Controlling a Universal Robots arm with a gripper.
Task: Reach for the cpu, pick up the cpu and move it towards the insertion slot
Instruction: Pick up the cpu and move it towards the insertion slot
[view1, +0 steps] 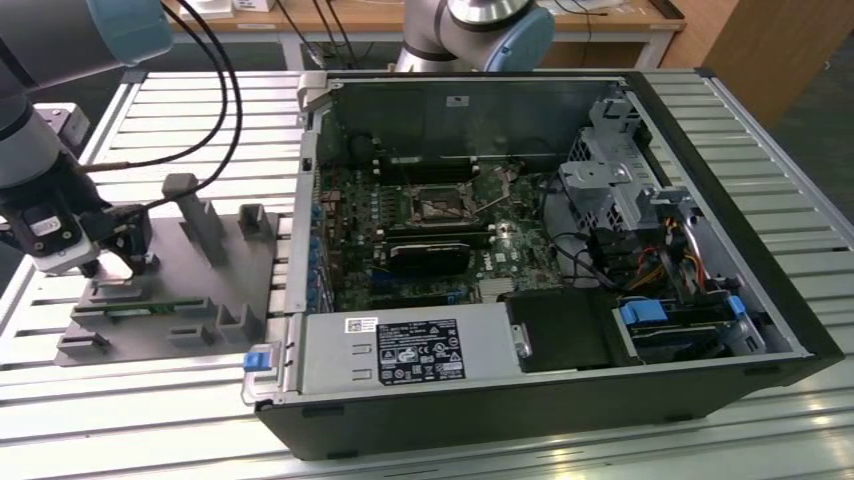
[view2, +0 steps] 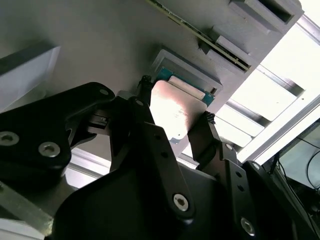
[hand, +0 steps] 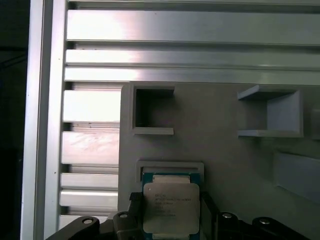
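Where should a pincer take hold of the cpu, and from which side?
Grip the cpu by two opposite thin edges, coming straight down from above. It is a flat square, face-up at the grey tray, so its broad silver top offers nothing to pinch; only the rim does. In the second wrist view the pincer straddles it that way.

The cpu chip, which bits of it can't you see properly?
First wrist view: the cpu runs off the picture's edge, and its print is too small to read.
Second wrist view: the hand covers two of its sides.
Exterior view: the hand and arm hide it; the insertion slot is too small to see inside.
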